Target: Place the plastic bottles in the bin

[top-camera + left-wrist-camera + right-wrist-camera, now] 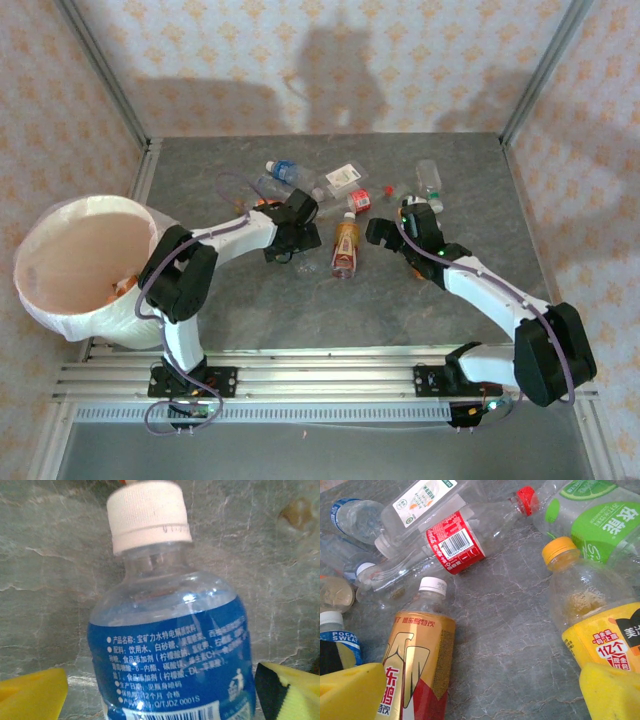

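Grey stone-look table [300, 310], plastic bottles [345, 180] strewn; bin [100, 322] at L edge. L gripper [161, 680] jaws apart, straddling blue-label bottle [170, 645]; R gripper [480, 680] jaws apart, nr gold-label bottle [420, 655].

Orange-patterned wallpaper walls [200, 40], grey marbled tabletop [300, 310], soft shadows [340, 65]

Bright lt; shadows on back wall [330, 80]; wrist cams soft.

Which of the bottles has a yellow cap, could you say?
The bottle with the yellow label, beside the right fingers; the red-labelled bottle has a red cap, the gold bottle a white cap.
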Controlling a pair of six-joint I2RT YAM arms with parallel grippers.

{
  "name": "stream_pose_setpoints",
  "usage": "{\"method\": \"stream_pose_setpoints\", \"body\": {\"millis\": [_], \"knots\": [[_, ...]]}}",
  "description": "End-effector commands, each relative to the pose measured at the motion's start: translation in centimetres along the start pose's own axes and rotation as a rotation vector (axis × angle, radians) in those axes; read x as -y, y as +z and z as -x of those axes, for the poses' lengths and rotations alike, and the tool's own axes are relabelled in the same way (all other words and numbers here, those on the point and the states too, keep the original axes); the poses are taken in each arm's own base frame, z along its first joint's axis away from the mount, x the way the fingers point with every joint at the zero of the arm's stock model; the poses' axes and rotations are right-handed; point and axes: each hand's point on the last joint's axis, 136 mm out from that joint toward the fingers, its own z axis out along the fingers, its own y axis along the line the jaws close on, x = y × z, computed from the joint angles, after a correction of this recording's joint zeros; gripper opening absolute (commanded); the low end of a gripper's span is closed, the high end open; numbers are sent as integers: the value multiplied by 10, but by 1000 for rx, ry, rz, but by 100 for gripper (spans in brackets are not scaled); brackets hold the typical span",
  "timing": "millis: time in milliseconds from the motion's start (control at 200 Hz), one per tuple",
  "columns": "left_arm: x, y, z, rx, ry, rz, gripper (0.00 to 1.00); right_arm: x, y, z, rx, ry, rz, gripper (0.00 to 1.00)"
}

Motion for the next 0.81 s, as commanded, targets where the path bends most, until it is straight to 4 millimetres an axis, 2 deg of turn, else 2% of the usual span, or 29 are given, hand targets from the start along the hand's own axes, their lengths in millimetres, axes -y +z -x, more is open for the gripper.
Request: {"method": "stream_pose_setpoints", "body": {"millis": [0,185,355,435,540,630,801], "knots": [[1,7,-7,-4,10,-18,94,-5,-5,4,16,4,24,99],[-1,18,-12,-22,30,-7,89,-24,-5,2,19,-15,137,99],[0,23,-10,-16,69,-5,82,-30,-8,6,93,-12,183,99],[3,22,-8,-9,82,-18,76,-33,-19,13,139,-16,200,99],[4,17,-6,10,97,-22,72,-33,-21,12,141,-26,196,99],[6,13,-2,25,115,-35,63,-34,-20,10,138,-33,196,99],[14,5,5,53,131,-65,61,-39,-17,7,129,-46,200,99]]}}
